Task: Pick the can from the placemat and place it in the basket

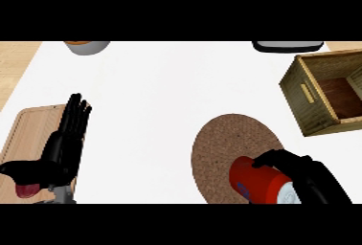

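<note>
Right hand down at the lower right, fingers curled round the red can, clamped on it from the basket side. Can lying tilted at the near edge of the round woven placemat, pale end toward the bottom of the view; whether lifted off the mat yet or resting on it, impossible to say from this angle. Looks like the grasp step, right at the point of pick-up. Left hand off at the left, fingers straight and together, resting over the wooden cutting board, with something reddish just beneath its thumb, too hidden to name. Wooden basket up at the right, well apart from the can, open top showing a dark floor inside. Next move by the look of it: lift clear of the mat, carry up and to the right, clear the basket's near wall, then lower inside before letting go. At the top edge, a grey bowl and a dark object, both well out of the path.
</note>
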